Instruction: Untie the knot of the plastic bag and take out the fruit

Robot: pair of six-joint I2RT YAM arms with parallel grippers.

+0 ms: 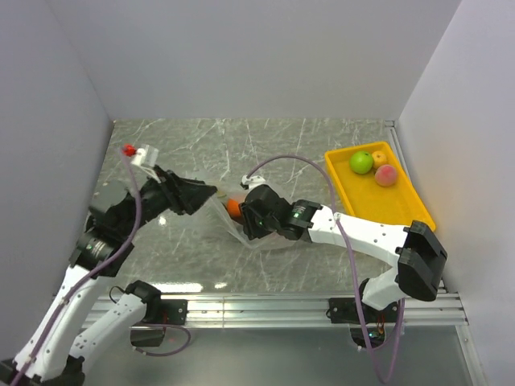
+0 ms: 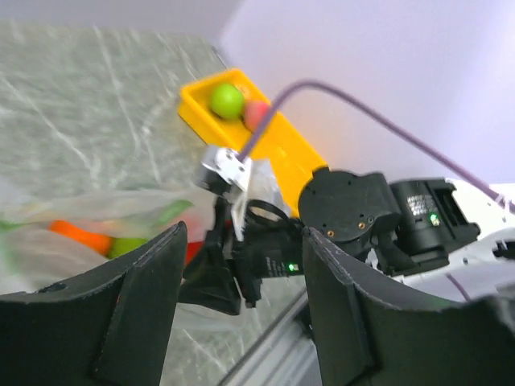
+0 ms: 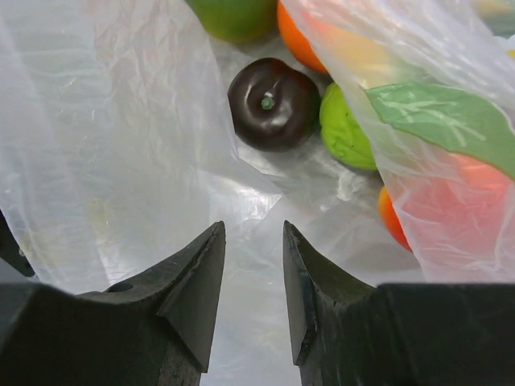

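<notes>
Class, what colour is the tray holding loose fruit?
Yellow; the tray shows best in the top external view.

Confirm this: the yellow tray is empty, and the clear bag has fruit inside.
No. The top view shows the yellow tray holding three pieces: a green fruit, a yellowish fruit and a pink fruit. The clear bag does have fruit inside.

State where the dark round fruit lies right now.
In the right wrist view, the dark fruit lies inside the plastic bag, ahead of the right gripper, beside a green fruit on its right.
</notes>
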